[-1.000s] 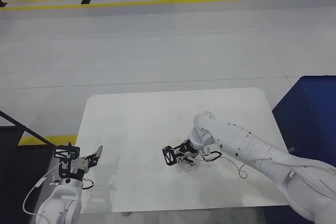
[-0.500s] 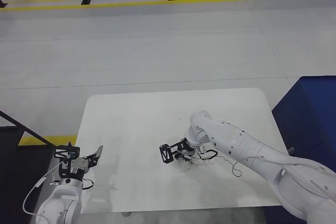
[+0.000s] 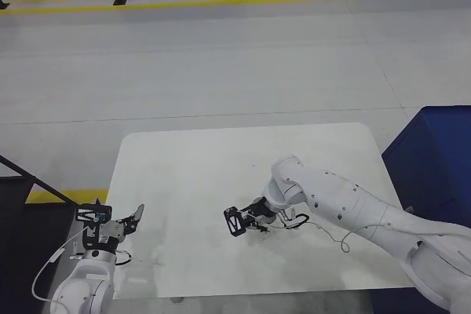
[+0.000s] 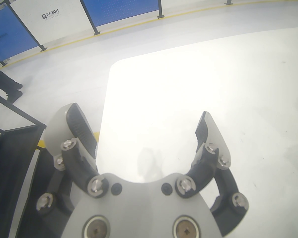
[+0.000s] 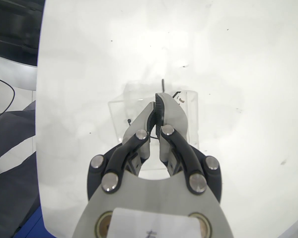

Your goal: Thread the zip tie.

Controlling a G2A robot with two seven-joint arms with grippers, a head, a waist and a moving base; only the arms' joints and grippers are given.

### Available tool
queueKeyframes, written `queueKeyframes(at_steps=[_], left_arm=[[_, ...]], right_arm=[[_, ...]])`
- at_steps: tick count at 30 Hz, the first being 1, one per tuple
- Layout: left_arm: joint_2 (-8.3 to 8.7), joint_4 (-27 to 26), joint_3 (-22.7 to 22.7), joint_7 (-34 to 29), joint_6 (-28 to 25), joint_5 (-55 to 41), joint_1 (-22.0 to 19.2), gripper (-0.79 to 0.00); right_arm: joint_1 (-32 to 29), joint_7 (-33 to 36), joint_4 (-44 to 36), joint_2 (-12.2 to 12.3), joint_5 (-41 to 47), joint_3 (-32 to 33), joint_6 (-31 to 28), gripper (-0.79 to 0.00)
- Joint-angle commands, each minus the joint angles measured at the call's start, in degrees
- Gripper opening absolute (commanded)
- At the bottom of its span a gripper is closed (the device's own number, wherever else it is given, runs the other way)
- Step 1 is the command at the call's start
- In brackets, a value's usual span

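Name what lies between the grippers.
Bare table, in the top view, from the open left gripper to the right gripper shut on the zip tie.

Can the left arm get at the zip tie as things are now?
Probably not directly. The left gripper is open at a near corner of the table, well apart from the zip tie, and the right gripper is shut on it above a clear holder.

One table (image 3: 180, 165) is counted, and one clear plastic block (image 5: 192, 120) is counted on it. One black zip tie (image 5: 163, 84) is counted. Two grippers are counted: one left gripper (image 4: 139, 111) and one right gripper (image 5: 156, 100).
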Motion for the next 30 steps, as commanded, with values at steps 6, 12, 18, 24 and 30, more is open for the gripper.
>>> queueKeyframes(at_steps=[6, 12, 18, 24, 30], left_arm=[[0.0, 0.0, 0.0, 0.0, 0.0, 0.0, 0.0, 0.0], [0.0, 0.0, 0.0, 0.0, 0.0, 0.0, 0.0, 0.0], [0.0, 0.0, 0.0, 0.0, 0.0, 0.0, 0.0, 0.0], [0.0, 0.0, 0.0, 0.0, 0.0, 0.0, 0.0, 0.0], [0.0, 0.0, 0.0, 0.0, 0.0, 0.0, 0.0, 0.0]], right_arm=[[0.8, 0.0, -5.9, 4.2, 4.6, 0.0, 0.0, -0.785], [0.8, 0.0, -5.9, 4.2, 4.6, 0.0, 0.0, -0.785], [0.1, -1.6, -6.3, 4.5, 2.5, 1.0, 1.9, -0.785], [-0.8, -1.4, -5.8, 5.3, 1.0, 2.4, 2.8, -0.754], [-1.5, -0.4, -4.4, 5.7, 2.0, 2.8, 1.6, -0.557]])
